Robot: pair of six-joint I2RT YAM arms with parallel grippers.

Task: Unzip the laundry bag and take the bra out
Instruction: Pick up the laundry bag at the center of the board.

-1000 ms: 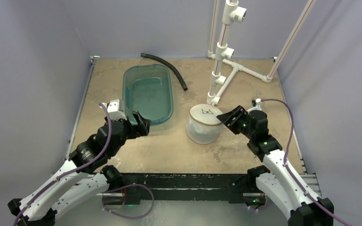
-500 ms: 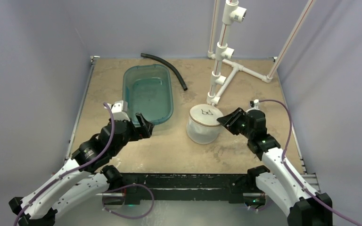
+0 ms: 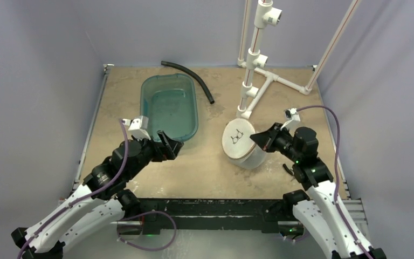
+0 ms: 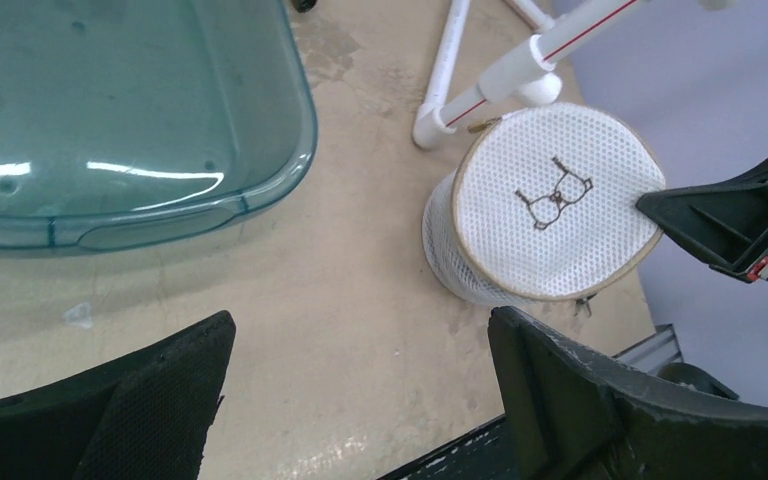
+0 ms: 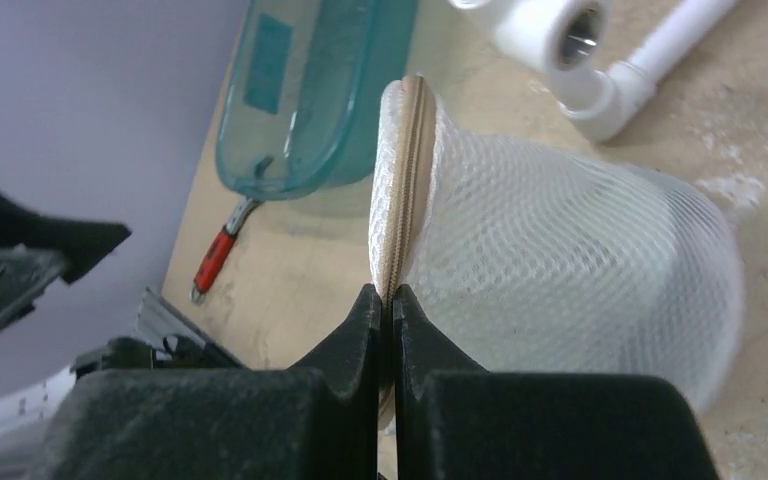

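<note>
The laundry bag (image 3: 243, 148), a white mesh drum, is tipped over so its flat round top with the black bra outline (image 4: 555, 195) faces left. My right gripper (image 3: 254, 138) is shut on the beige zip seam at the top's right edge (image 5: 392, 292). A small metal zip pull (image 4: 582, 303) hangs at the lower near rim. My left gripper (image 3: 168, 145) hovers open to the left of the bag, apart from it, with bare table between its fingers (image 4: 360, 325). The bra is hidden.
A teal plastic tub (image 3: 142, 105) lies at the back left, just beyond my left gripper. A black hose (image 3: 191, 75) curves behind it. A white PVC pipe stand (image 3: 253, 59) rises right behind the bag, its feet spreading to the back right.
My right gripper has shut on the bag's top rim and lifted, tipping the upright bag onto its edge. My left gripper has crept a little towards the bag, still open.
</note>
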